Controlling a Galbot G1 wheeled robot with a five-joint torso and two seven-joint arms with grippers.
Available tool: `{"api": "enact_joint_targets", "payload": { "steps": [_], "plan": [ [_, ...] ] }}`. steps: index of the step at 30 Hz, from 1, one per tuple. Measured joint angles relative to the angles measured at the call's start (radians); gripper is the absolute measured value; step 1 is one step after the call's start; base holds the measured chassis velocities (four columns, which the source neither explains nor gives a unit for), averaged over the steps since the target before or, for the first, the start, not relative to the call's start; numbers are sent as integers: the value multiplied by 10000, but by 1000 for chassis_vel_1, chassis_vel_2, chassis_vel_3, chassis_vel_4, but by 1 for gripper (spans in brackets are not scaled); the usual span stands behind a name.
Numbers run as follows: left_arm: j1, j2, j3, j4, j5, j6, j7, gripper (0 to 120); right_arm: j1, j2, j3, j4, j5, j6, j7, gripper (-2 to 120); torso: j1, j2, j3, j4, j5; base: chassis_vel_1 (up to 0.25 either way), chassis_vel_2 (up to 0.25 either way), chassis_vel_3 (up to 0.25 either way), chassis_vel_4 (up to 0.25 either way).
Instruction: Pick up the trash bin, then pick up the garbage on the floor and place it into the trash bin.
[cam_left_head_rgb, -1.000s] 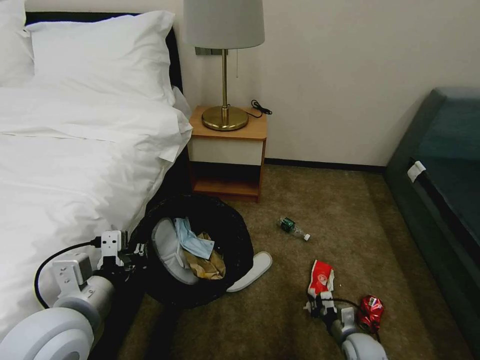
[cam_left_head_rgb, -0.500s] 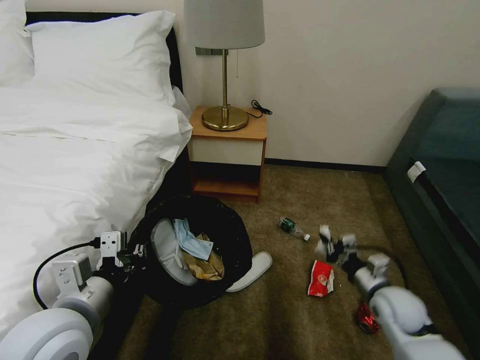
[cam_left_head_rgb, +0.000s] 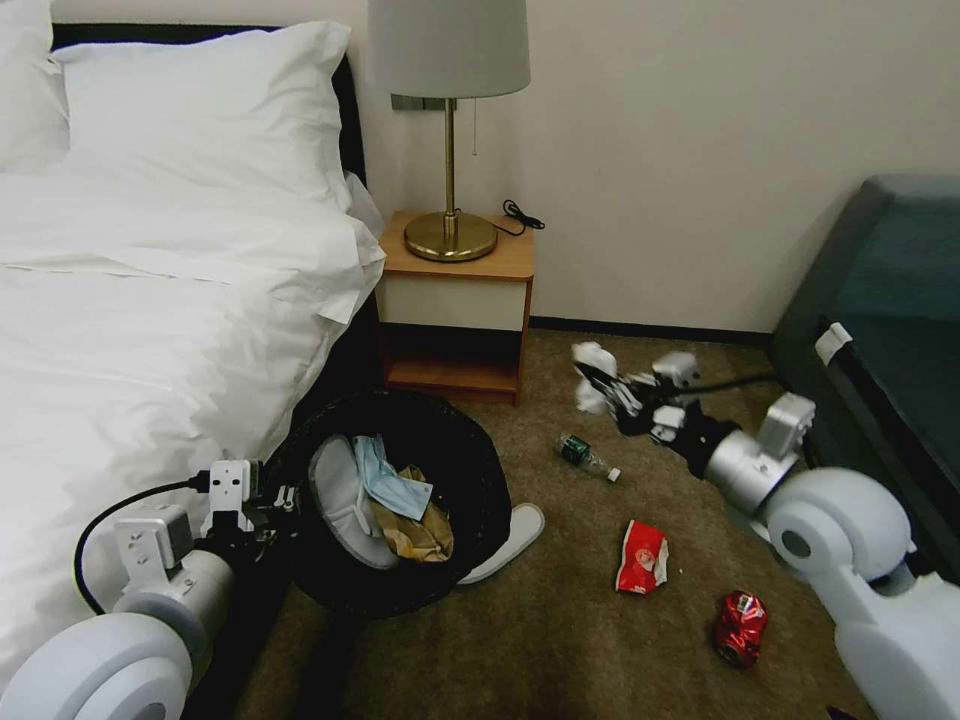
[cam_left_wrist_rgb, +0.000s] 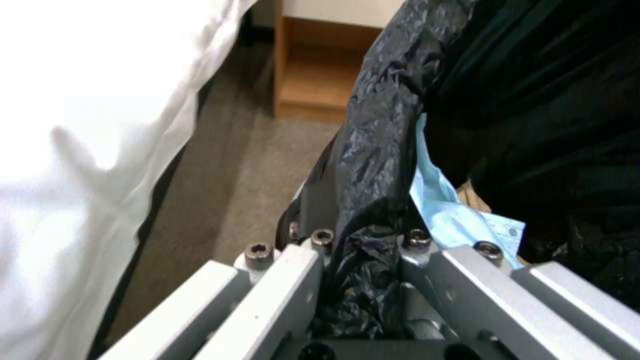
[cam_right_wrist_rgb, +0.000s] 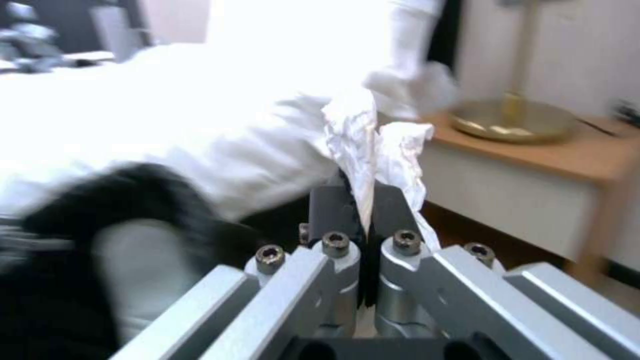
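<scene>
Right gripper (cam_left_head_rgb: 600, 385) pinches a white tissue (cam_right_wrist_rgb: 373, 145) mid-frame, above the green bottle (cam_left_head_rgb: 583, 456). Left gripper (cam_left_wrist_rgb: 363, 260) clamps the trash bin (cam_left_head_rgb: 440, 440) rim, lower left. Red wrapper (cam_left_head_rgb: 641, 557) and can (cam_left_head_rgb: 739, 626) lie on brown carpet (cam_left_head_rgb: 600, 640).

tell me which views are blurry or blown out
Right wrist view: bed blown out to white, trash bin smeared by blur, tissue between the fingers sharp. Left wrist view: sheet overexposed, bin liner crisp. Head view: right gripper slightly smeared.

Left arm low at the frame's lower left, its gripper (cam_left_head_rgb: 275, 500) clamped tight. Right arm reaches up from the lower right toward centre, wrist raised, its gripper (cam_left_head_rgb: 597, 385) pinched closed, pointing left.
</scene>
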Motion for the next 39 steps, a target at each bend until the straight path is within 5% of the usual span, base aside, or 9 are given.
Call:
{"api": "enact_joint_targets", "payload": {
  "steps": [13,20,28,39],
  "plan": [
    [-86,72,122,0,-66,0,78,2,896,239,-2939,808,-24,-475,335,0,-1,0,0,-1,1,0,0,0,0],
    [-22,-17,164,0,93,0,169,2,792,255,-3940,820,-1011,-423,686,5,-1,0,0,0,1,0,0,0,0],
    [-33,-98,175,0,130,0,181,2,791,361,-4075,634,-1660,-415,1042,51,-1,0,0,0,1,0,0,0,0],
    [10,-112,140,0,142,0,182,2,993,441,-3946,591,-1828,-401,1216,83,-1,0,0,-1,2,0,0,0,0]
  ]
}}
